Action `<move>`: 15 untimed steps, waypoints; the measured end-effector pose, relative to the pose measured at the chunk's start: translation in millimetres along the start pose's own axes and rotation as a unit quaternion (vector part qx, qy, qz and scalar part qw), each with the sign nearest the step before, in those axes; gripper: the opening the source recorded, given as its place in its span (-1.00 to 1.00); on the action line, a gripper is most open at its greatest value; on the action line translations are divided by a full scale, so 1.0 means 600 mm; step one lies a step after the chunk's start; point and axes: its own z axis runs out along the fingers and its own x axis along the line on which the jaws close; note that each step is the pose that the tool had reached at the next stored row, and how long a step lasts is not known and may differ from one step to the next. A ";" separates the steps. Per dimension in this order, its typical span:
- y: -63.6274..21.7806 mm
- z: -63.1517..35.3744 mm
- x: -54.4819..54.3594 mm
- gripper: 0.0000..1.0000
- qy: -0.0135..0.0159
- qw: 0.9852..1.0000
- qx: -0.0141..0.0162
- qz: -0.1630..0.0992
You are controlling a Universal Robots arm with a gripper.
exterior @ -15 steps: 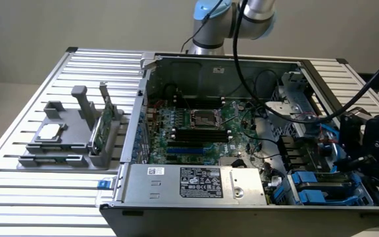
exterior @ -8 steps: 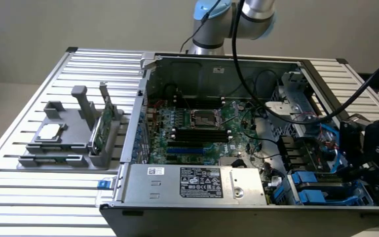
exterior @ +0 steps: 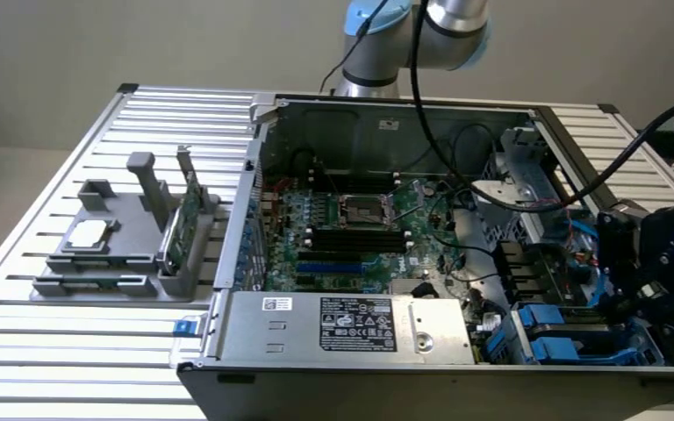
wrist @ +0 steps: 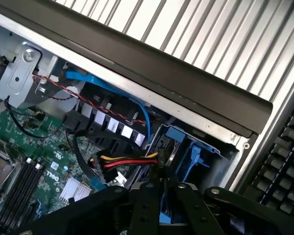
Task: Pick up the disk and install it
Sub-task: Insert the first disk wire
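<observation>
Hovering low over the drive-bay corner of the open computer case (exterior: 431,105), the gripper (wrist: 160,193) has its black fingers (wrist: 146,205) drawn close together, pinching the black connector of the power wires between them. Blue plastic brackets sit in the bay (wrist: 188,147) just past the fingertips, glossy and angular against bare sheet metal. Red, yellow and black power wires (wrist: 130,161) run right beside the fingers, and a blue ribbon cable (wrist: 112,88) arcs over the black fan shroud. Off to the exterior view's left, a grey holder (exterior: 126,246) carries a green circuit card (exterior: 179,232) upright and a small silver chip (exterior: 91,232) lying flat. Ribbed aluminium tabletop (exterior: 80,342) all around.
</observation>
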 end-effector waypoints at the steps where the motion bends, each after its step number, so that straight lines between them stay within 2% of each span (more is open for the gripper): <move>1: 0.002 -0.002 0.004 -0.67 -0.003 1.000 0.002 0.000; 5: 0.009 -0.012 0.017 -0.67 -0.015 1.000 0.008 -0.001; 7: 0.012 -0.015 0.022 -0.67 -0.022 1.000 0.011 -0.001; 9: 0.014 -0.015 0.026 -0.67 -0.032 0.999 0.017 -0.002; 13: 0.018 -0.014 0.033 -0.67 -0.058 0.998 0.032 -0.003; 14: 0.018 -0.013 0.034 -0.67 -0.062 0.997 0.035 -0.004; 15: 0.018 -0.013 0.034 -0.67 -0.063 0.997 0.036 -0.003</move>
